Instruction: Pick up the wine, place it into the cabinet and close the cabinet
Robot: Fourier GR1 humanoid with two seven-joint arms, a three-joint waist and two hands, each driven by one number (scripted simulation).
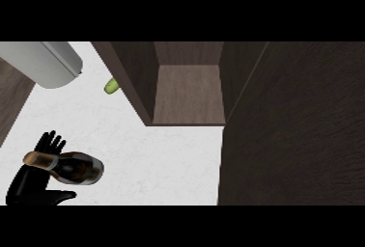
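The wine bottle [75, 169] is at the lower left of the frame, its neck pointing left and its body to the right. The left hand [28, 187] shows partly under it, with straight, released fingers that grasp nothing. I cannot tell if they touch. The open cabinet [189, 91] lies to the upper right.

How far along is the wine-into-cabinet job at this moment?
Done: the cabinet stands open, its door swung out. In hand: the left hand is open beside the wine bottle, fingers not yet curled round it. Left: gripping, lifting, placing it inside, closing the door.
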